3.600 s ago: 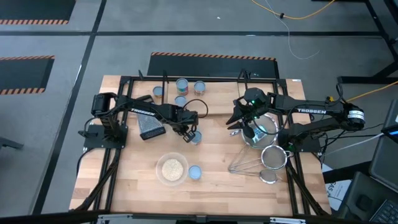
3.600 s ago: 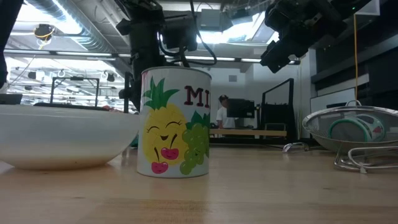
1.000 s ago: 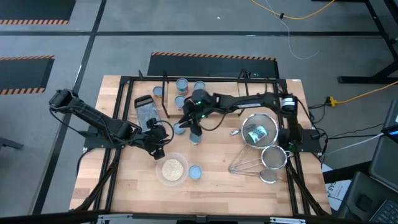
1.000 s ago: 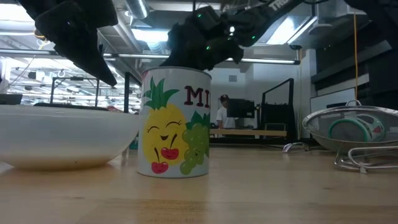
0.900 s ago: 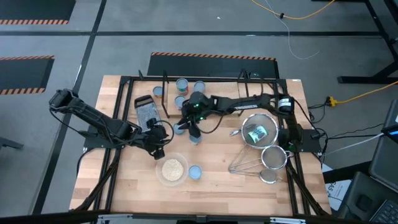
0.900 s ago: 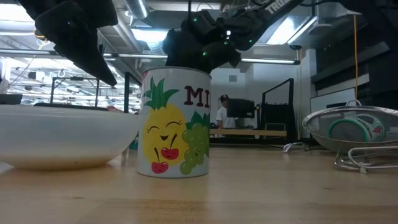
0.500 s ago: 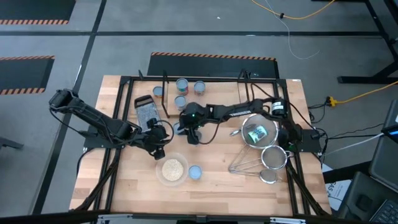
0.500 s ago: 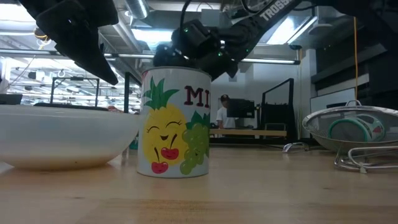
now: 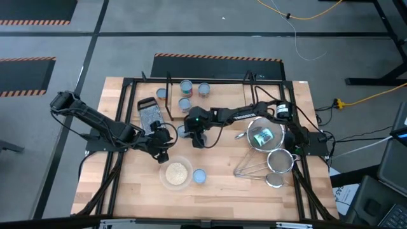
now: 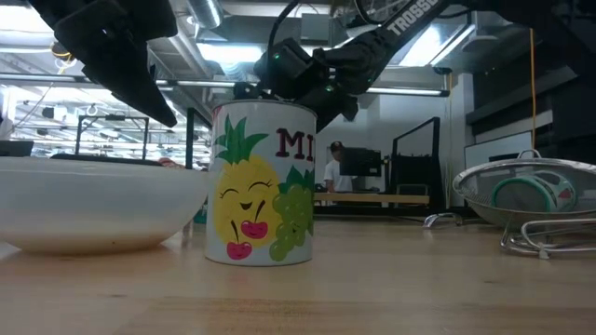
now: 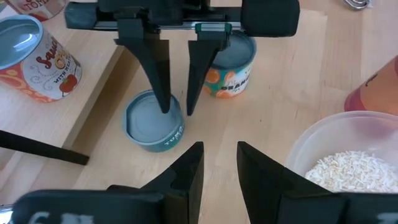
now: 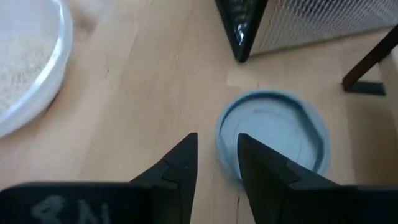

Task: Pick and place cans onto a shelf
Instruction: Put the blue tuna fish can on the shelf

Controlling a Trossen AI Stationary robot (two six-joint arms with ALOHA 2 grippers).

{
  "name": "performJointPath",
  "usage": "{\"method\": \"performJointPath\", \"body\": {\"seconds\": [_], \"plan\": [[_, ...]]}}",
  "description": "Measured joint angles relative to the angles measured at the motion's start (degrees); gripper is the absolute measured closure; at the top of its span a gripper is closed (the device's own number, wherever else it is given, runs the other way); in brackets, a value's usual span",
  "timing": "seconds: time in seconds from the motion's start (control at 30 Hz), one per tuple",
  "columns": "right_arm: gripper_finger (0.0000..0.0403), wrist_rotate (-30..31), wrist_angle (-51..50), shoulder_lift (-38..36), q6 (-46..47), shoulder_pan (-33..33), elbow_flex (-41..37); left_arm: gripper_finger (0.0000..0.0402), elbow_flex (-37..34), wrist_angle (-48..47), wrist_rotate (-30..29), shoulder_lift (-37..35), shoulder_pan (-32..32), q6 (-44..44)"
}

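Right gripper point(image 11: 176, 109) has descended beside teal can point(image 11: 153, 121); label perhaps "TUNA"

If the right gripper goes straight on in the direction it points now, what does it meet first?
Most likely the short blue-topped can: the right gripper points down at its near rim, fingers apart, one finger already over the rim. How far above it stands is unclear.

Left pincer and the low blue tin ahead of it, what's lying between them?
Only bare tabletop, seen in the left wrist view: the left pincer sits short of the low blue tin, and the right pincer hangs over its far rim.
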Motion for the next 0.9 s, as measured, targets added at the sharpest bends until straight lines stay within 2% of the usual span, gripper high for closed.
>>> {"method": "performJointPath", "body": {"seconds": [0.23,0.67,0.9], "plan": [[0.0285,-0.12,-5.33,-0.07,-0.02,0.00,0.00,0.0312,0.00,0.00,0.00,0.00,0.00,-0.02],[0.0285,-0.17,-3.71,-0.07,-0.03,-0.02,0.00,0.0312,0.00,0.02,0.00,0.00,0.00,-0.07],[0.0285,4.02,-3.47,-0.07,-1.39,0.00,-0.04,0.0312,0.00,0.01,0.01,0.00,0.00,-0.09]]}}
